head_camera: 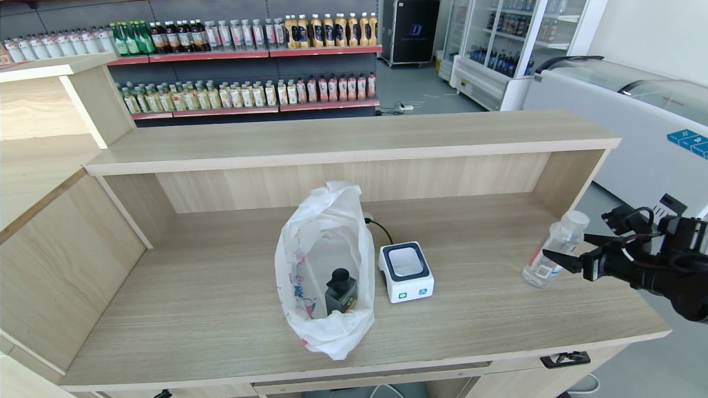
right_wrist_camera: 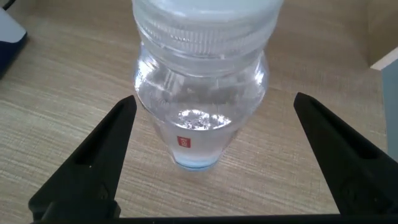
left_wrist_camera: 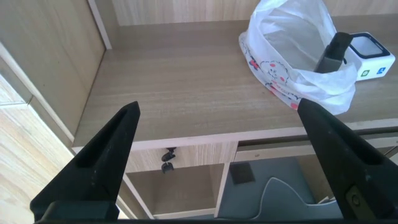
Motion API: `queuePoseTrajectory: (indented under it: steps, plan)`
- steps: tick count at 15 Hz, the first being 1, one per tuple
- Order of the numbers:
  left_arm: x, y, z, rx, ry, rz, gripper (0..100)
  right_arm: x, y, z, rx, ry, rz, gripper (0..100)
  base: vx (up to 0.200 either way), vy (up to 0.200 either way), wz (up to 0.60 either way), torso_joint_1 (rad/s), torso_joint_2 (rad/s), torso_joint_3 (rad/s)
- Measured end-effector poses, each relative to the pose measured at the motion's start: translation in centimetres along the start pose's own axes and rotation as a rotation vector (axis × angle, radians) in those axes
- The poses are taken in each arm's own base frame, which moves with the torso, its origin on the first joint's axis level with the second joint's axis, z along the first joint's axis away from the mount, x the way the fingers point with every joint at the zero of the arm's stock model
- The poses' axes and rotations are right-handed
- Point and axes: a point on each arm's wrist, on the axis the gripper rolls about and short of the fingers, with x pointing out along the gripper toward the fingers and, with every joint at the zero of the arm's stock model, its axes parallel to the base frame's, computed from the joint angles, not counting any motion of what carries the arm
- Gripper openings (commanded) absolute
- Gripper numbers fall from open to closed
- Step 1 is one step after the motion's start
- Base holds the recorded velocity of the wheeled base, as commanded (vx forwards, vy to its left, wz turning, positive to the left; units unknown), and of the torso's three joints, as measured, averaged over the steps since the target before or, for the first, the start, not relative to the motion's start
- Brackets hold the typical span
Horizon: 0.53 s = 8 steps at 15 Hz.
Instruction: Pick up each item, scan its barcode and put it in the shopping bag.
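A clear water bottle [head_camera: 553,249] with a white cap stands upright near the right end of the wooden counter [head_camera: 221,287]. My right gripper [head_camera: 572,247] is open, its fingers either side of the bottle [right_wrist_camera: 200,81], apart from it. A white plastic shopping bag [head_camera: 326,265] stands open at mid-counter with a dark boxed item [head_camera: 340,292] inside. Just right of the bag sits the white barcode scanner [head_camera: 405,271]. My left gripper [left_wrist_camera: 217,155] is open and holds nothing, off the counter's front left edge, with the bag [left_wrist_camera: 298,56] and scanner [left_wrist_camera: 371,53] farther off.
A raised shelf [head_camera: 354,138] and side walls enclose the counter's back and left. A black cable [head_camera: 379,228] runs from the scanner to the back. Bare counter lies left of the bag and between scanner and bottle. A drawer lock [left_wrist_camera: 166,155] sits under the front edge.
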Motion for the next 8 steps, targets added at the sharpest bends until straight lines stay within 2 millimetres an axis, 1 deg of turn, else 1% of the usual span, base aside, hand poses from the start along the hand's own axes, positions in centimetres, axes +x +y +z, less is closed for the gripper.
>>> queuePoseTrajectory:
  steps: [3, 8]
  plan:
    - [0.0, 0.0, 0.0, 0.0, 0.0, 0.001, 100, 1.0, 0.5, 0.0, -0.005, -0.003, 0.024, 100, 0.0, 0.0, 0.0, 0.0, 0.0, 0.0]
    - [0.0, 0.0, 0.0, 0.0, 0.0, 0.001, 100, 2.0, 1.2, 0.1, -0.018, -0.015, 0.053, 100, 0.0, 0.0, 0.0, 0.0, 0.0, 0.0]
